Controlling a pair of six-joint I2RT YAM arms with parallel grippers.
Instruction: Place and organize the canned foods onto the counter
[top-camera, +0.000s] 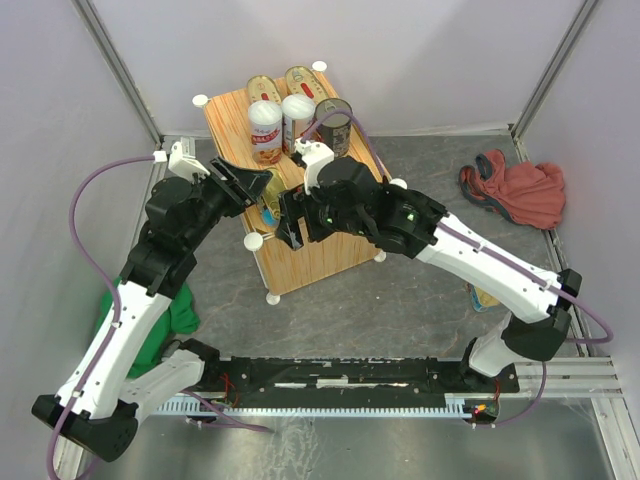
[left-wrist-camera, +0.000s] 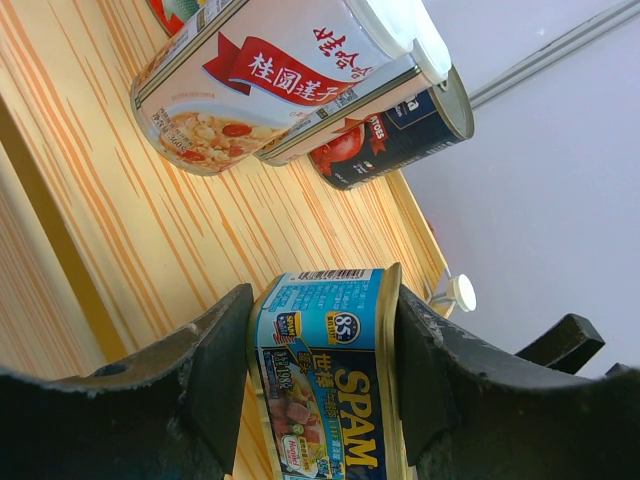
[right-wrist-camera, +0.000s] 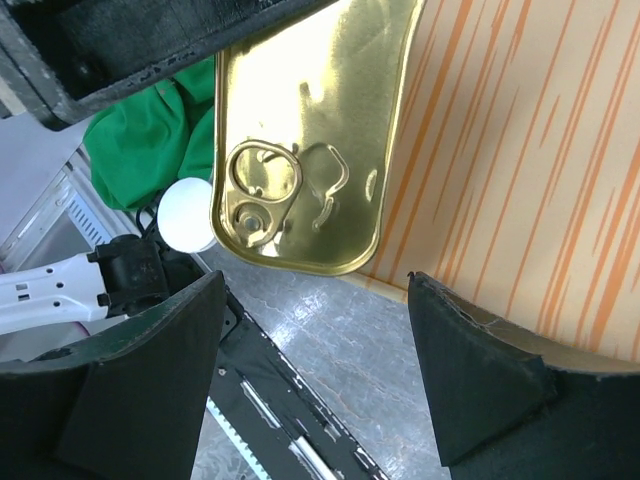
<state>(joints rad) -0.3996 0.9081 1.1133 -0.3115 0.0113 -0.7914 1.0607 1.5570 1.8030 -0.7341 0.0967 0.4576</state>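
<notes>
While the left end effector (left-wrist-camera: 322, 315) is clamped across the gold ends of a rectangular tin (left-wrist-camera: 325, 400), that tin hangs over the near part of the counter (top-camera: 310, 250), close to its edge. Let go too near that edge, it could tip off onto the desk (top-camera: 420, 200). The right end effector (right-wrist-camera: 315, 300), jaws spread wide and holding nothing, hovers just beside the same tin. A sideways move by either arm risks a knock between them or against the tin.

I count seven tins. Five stand at the back of the counter: two oval gold tins (top-camera: 262, 88), two white-lidded tins (top-camera: 265, 125) and one dark round tin (top-camera: 335, 120). One is gripped. What looks like a second rectangular tin (top-camera: 483, 297) lies on the desk, partly hidden by the right arm. There are two cloths: one red cloth (top-camera: 515, 190) and one green cloth (top-camera: 165, 320).
</notes>
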